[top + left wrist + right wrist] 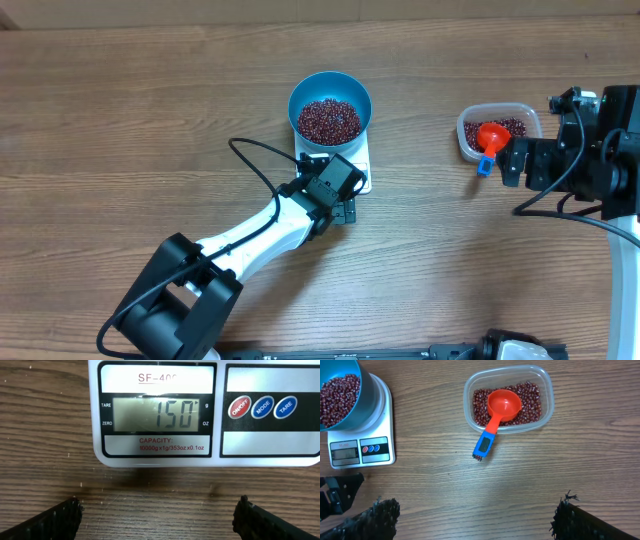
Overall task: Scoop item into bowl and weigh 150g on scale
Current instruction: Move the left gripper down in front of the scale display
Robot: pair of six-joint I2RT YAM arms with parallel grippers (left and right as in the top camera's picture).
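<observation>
150 g is shown on the display (155, 413) of the scale (362, 450), so the weighing target is judged to be met and this moment is taken as a read-out check. The beans (329, 120) are heaped in the blue bowl (330, 80), which is seated on the scale.

The left tool (160, 520) is held wide and empty, low over the worktop (150, 100), just in front of the scale's front panel and apart from it. The beans in the bowl are thus placed just beyond the left tool, behind the panel.

The right tool (470, 520) is likewise spread wide with nothing held. It is placed well apart from the bowl, near the clear tub (546, 390). The orange scoop (502, 406) is seen resting in the tub on the spare beans, its blue handle end projected past the rim.

No further scooping is thought to be needed. Next move, as judged: both tools are to be drawn clear without the scale or bowl being nudged, since the reading could be upset by any contact.
</observation>
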